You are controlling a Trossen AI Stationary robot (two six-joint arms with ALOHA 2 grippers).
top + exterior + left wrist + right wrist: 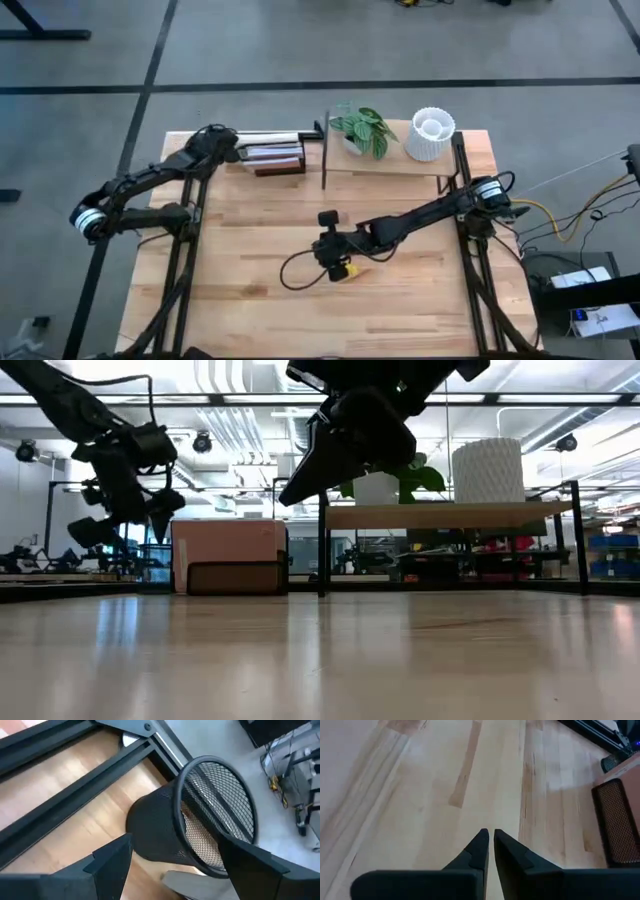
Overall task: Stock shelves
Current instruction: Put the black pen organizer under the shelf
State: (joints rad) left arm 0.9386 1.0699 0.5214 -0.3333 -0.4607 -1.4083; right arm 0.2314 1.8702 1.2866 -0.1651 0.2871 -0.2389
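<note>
The right gripper (pixel 326 246) hangs nearest the low camera, above the bare middle of the table (pixel 250 300), its two fingers (pixel 482 851) pressed almost together with nothing between them. At the table's far edge stand the shelves (pixel 390 165), black-framed, their pale board carrying a leafy plant (pixel 362 128) and a white ribbed pot (pixel 431 135). Just left of them are stacked books (pixel 270 155). The left gripper (pixel 222 140) is left of those books, fingers spread around a black mesh cup (pixel 200 817).
</note>
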